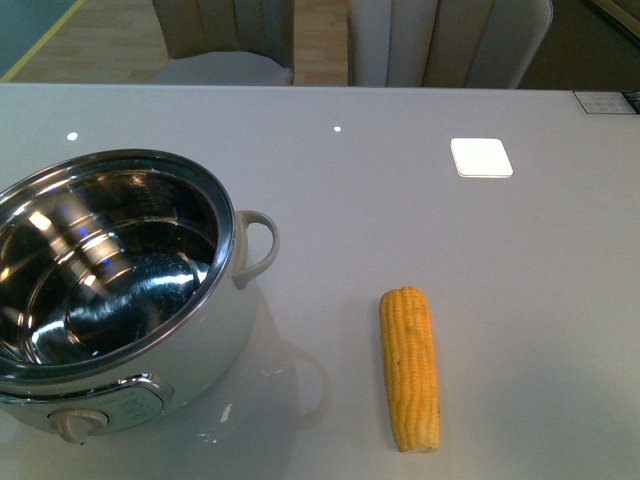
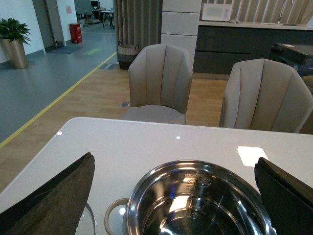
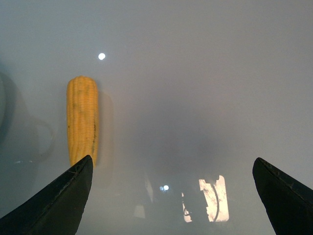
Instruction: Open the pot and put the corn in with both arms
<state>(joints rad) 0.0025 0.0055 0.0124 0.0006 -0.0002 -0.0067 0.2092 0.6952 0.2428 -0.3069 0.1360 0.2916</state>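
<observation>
On a pale, glossy bench (image 1: 520,300), the pot (image 1: 205,350) stands at the left with no lid on it, its shiny steel inside bare and empty. The corn (image 1: 409,368) lies flat on the bench to the pot's right, well apart from it, with its length pointing away from the robot. Neither arm shows in the front view. The left claw (image 2: 173,159) is held back on the robot's side of the pot with its two dark fingers spread wide and nothing between them. The right claw (image 3: 172,160) hovers over the bench near the corn, also wide open and empty. The cob sits off to one side of it, not between the fingers. With the pot already open, the step in hand looks to be fetching the corn. To do that well, the right claw should shift sideways until the cob is centred between its fingers. It should then close across the cob's width near the middle, and gently, since a round cob may roll on the slick surface. The corn should be lifted well above the pot's rim and its loop handle (image 1: 262,245), which sticks out toward the corn, then lowered in rather than dropped. The left claw is clear of the pot's mouth and need not move aside. Nothing lies between corn and pot. A white square patch (image 1: 481,157) sits farther back, and two chairs (image 2: 161,78) stand beyond the bench.
</observation>
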